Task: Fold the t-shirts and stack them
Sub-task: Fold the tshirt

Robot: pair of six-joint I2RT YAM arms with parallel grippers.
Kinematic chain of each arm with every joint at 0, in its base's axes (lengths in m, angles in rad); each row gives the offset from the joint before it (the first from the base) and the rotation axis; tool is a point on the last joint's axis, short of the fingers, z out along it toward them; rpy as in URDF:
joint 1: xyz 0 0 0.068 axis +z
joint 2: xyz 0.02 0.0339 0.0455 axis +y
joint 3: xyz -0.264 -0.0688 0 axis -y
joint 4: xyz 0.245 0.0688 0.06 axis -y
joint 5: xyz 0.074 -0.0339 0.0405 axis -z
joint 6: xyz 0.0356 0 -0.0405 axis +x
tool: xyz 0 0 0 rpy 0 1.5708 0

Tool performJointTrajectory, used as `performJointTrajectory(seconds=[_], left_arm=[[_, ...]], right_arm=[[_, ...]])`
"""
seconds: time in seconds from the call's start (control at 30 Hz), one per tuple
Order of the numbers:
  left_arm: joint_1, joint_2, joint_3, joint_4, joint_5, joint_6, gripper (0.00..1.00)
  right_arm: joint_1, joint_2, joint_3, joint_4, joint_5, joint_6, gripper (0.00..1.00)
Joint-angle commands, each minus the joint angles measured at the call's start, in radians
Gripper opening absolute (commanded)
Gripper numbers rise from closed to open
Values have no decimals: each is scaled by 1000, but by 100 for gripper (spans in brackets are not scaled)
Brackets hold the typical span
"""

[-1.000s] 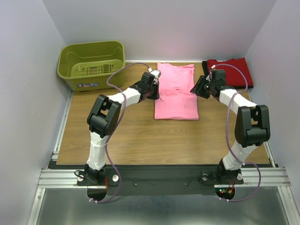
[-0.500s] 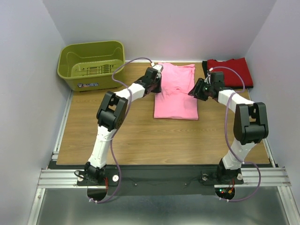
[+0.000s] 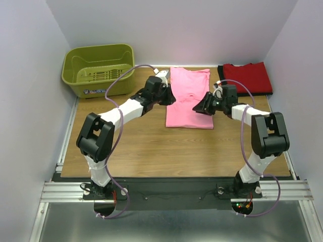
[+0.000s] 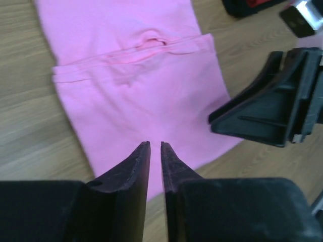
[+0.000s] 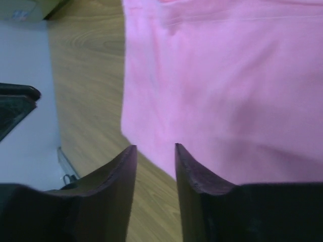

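Observation:
The pink t-shirt (image 3: 187, 112) lies folded flat at the table's middle back, with a fold line across it (image 4: 136, 50). My left gripper (image 3: 170, 97) hovers at its left edge; the fingers (image 4: 155, 145) stand a narrow gap apart with nothing between them. My right gripper (image 3: 200, 108) is over the shirt's right edge, open and empty (image 5: 155, 146), with pink cloth (image 5: 227, 91) just beyond its tips. The red t-shirt (image 3: 248, 76) lies folded at the back right, a black edge (image 3: 220, 72) showing beside it.
An olive-green basket (image 3: 98, 68) stands at the back left corner. Bare wooden table (image 3: 151, 146) stretches in front of the pink shirt. The right gripper's black body (image 4: 272, 111) shows close by in the left wrist view. Walls enclose the table on three sides.
The left arm's elbow swung out left and toward the near edge, and its fingers parted slightly. The right gripper slid nearer along the shirt's right edge and narrowed its gap.

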Motion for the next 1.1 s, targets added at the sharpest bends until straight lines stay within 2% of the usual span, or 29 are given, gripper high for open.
performJointTrajectory(seconds=[0.0, 0.2, 0.5, 0.67, 0.77, 1.07], left_arm=[[-32, 16, -60, 49, 60, -59, 20], [-35, 64, -102, 28, 84, -76, 12], [-32, 133, -142, -54, 81, -107, 3], [18, 171, -172, -83, 124, -141, 0], [43, 165, -204, -69, 130, -150, 0], [57, 194, -220, -55, 178, -156, 0]], right_arm=[[79, -1, 7, 162, -96, 61, 33], [126, 81, -24, 319, -133, 205, 18], [150, 201, -111, 277, -160, 158, 8], [128, 220, -160, 254, -154, 145, 6], [79, 198, -186, 254, -166, 134, 5], [-211, 125, -310, 241, -200, 21, 3]])
